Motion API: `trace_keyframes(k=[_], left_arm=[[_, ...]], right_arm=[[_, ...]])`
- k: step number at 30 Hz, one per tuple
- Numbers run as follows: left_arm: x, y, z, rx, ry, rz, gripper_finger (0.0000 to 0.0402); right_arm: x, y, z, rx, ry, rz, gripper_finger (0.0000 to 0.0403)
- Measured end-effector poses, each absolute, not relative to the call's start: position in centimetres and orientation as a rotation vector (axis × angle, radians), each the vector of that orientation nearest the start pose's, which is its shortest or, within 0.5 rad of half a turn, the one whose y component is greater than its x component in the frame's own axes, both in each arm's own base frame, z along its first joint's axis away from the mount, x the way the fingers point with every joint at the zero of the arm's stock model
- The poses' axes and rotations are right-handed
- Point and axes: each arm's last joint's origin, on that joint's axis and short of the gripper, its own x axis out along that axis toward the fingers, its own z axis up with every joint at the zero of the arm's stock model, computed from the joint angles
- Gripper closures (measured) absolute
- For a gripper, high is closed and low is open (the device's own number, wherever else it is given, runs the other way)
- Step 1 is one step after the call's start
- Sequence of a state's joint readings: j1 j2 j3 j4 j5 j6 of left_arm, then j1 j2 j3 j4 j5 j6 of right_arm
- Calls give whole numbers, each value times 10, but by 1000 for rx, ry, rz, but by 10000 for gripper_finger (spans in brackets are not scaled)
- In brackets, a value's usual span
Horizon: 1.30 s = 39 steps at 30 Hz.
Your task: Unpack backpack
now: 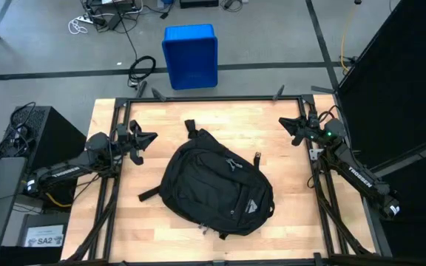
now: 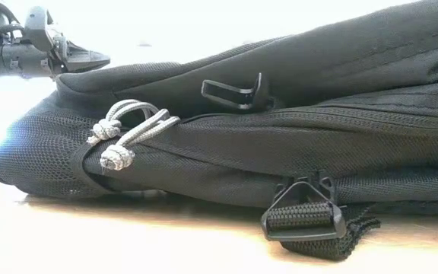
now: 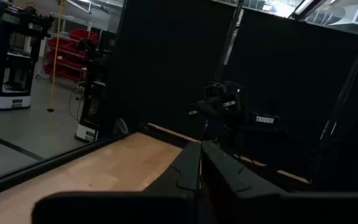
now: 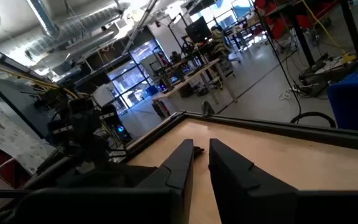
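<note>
The left end effector hangs off the backpack's left side, above the tabletop's left edge, fingers pressed together on nothing. The right end effector sits off the backpack's upper right, near the far right corner, fingers nearly touching with a thin gap and holding nothing. The backpack lies flat mid-tabletop, zipped, grey zipper pulls knotted (white logo facing up). A blue crate stands on the floor beyond the backpack.
</note>
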<state>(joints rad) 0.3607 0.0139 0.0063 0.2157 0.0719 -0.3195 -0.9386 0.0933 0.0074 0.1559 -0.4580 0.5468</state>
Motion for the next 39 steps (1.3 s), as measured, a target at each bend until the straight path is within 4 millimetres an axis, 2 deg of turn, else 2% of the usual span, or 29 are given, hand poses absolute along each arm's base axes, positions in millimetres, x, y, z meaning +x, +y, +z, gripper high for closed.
trace_keyframes(k=[39], left_arm=[[91, 32, 185, -271, -248, 253, 401]], right_arm=[[69, -73, 173, 491, -184, -452, 378]])
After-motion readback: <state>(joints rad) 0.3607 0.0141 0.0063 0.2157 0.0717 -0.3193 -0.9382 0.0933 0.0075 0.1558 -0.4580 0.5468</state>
